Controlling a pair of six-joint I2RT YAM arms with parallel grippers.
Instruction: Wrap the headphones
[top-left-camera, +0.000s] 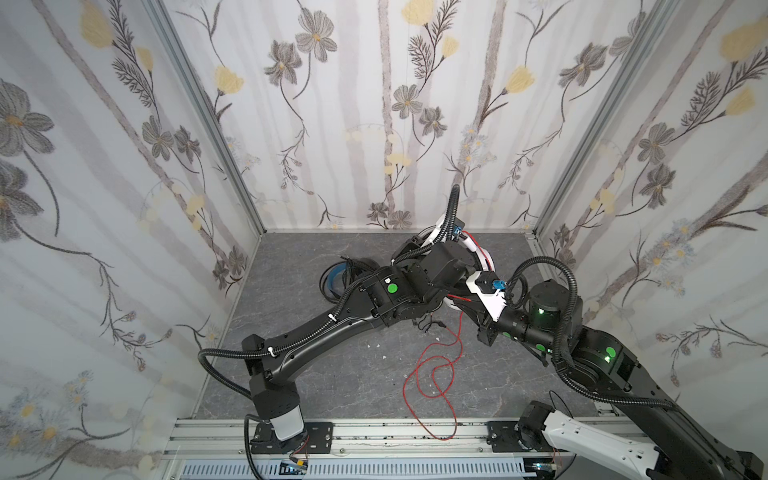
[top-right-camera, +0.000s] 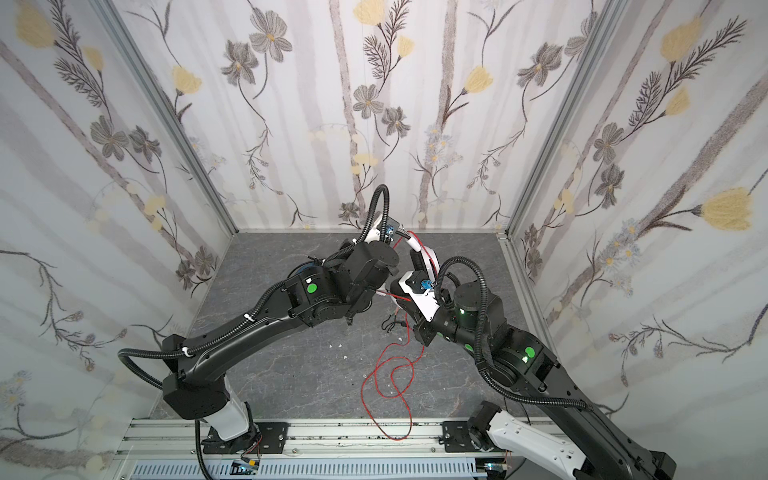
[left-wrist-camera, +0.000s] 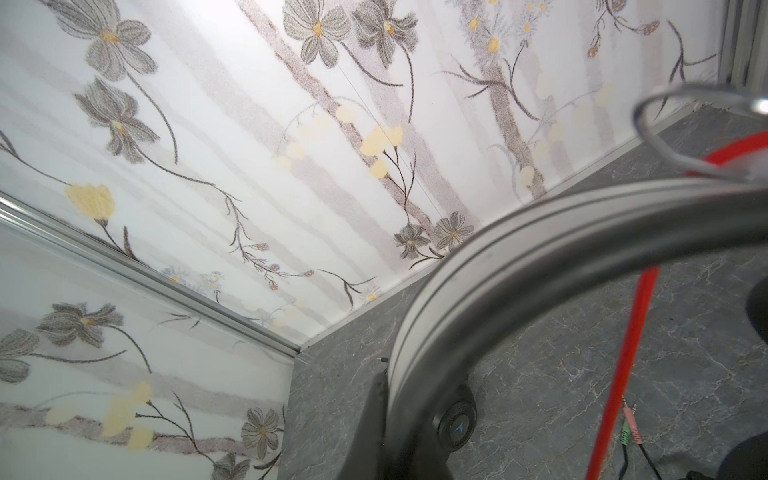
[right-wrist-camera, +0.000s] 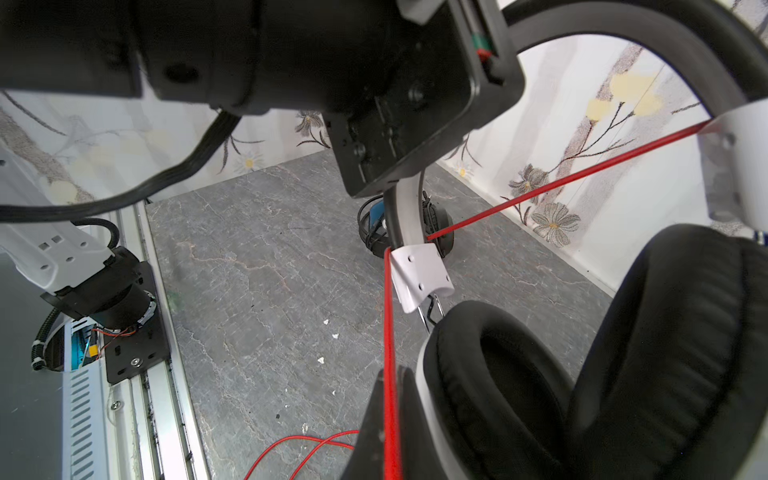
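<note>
The white headphones (right-wrist-camera: 511, 399), with black earpads, hang off the grey floor at the back middle, seen in both top views (top-left-camera: 485, 259) (top-right-camera: 428, 253). My left gripper (left-wrist-camera: 395, 415) is shut on their headband (left-wrist-camera: 519, 249). Their red cable (right-wrist-camera: 390, 332) runs from the headband straight down between the jaws of my right gripper (right-wrist-camera: 390, 411), which is shut on it close beside an earpad. The slack lies in loops on the floor (top-left-camera: 432, 374). The black headphones (top-left-camera: 337, 277), blue inside the band, lie on the floor behind my left arm.
Pink and green jack plugs (left-wrist-camera: 629, 428) lie on the floor near the red cable. Small white scraps (top-left-camera: 384, 357) dot the middle. Floral walls close in three sides. A metal rail (top-left-camera: 374, 432) runs along the front edge, and a white arm segment (top-left-camera: 582, 436) rests at front right.
</note>
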